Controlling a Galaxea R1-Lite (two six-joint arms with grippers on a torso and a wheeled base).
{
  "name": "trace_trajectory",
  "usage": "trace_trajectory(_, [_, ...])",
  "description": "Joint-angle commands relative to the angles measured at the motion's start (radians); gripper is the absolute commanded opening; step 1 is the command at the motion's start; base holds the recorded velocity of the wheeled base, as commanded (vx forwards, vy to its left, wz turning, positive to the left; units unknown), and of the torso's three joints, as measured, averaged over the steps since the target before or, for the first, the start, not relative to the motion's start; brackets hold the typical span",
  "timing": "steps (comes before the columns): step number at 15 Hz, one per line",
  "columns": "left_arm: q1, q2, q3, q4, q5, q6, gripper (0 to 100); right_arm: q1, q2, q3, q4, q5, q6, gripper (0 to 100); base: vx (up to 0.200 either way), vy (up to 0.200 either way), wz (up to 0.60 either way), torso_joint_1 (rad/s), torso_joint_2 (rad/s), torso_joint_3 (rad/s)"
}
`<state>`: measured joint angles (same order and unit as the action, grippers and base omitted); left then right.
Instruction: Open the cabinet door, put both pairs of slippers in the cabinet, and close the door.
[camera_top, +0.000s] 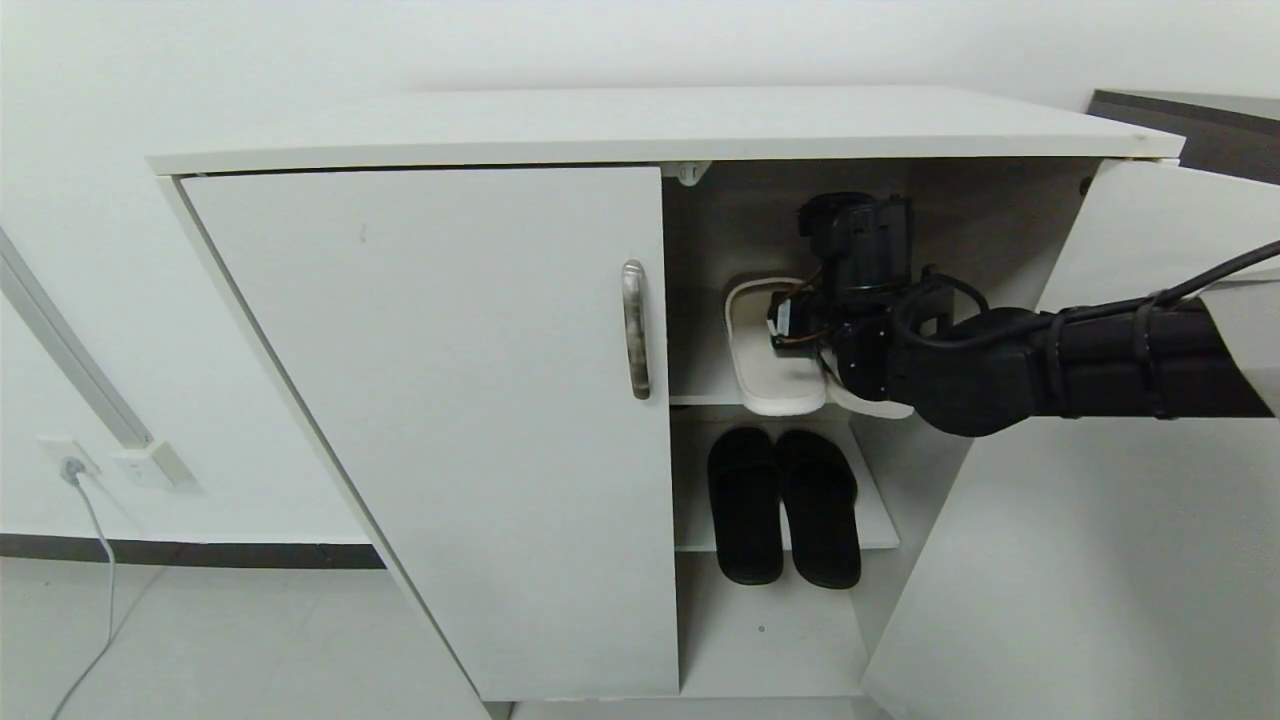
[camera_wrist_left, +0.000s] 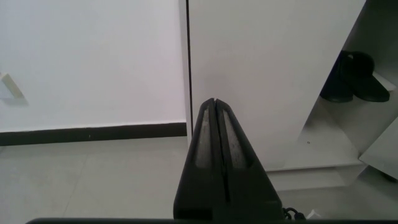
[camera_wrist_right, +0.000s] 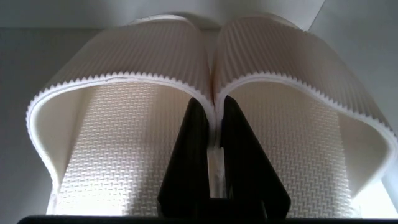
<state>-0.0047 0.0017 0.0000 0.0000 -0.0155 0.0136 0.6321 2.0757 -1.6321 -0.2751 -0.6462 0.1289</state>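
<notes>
While the right door (camera_top: 1100, 520) of the cabinet (camera_top: 640, 125) stands open and the left door (camera_top: 430, 400), with one handle (camera_top: 634, 328), is shut, we see the right gripper (camera_wrist_right: 214, 109) clamped on the inner edges of two white slippers (camera_wrist_right: 124, 155) at the upper shelf's (camera_top: 700, 380) front edge. Two black slippers (camera_top: 785, 505) lie below, overhanging the middle shelf's (camera_top: 880, 525) front edge. Our left gripper (camera_wrist_left: 214, 109), jaws together and empty, hangs before the shut door.
</notes>
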Motion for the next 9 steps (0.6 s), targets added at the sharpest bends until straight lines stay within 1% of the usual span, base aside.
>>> trace_trajectory(1, [0.000,0.000,0.000,0.000,0.000,0.000,0,0.000,0.014,-0.005,-0.001,0.000,0.000,0,0.000,0.000,0.00,0.000,0.00,0.000])
trace_trajectory(7, [0.000,0.000,0.000,0.000,0.000,-0.001,0,-0.002,0.020,-0.005,-0.001,0.000,0.001,0,0.000,0.000,0.00,0.000,0.00,0.000])
trace_trajectory(8, [0.000,0.000,0.000,0.000,0.000,-0.001,0,-0.002,0.021,-0.005,-0.001,0.002,0.000,100,0.000,0.000,0.00,0.000,0.00,0.000])
trace_trajectory(9, [0.000,0.000,0.000,0.000,0.000,-0.001,0,-0.003,0.021,-0.003,-0.003,0.002,0.000,100,0.000,0.000,0.00,0.000,0.00,0.000])
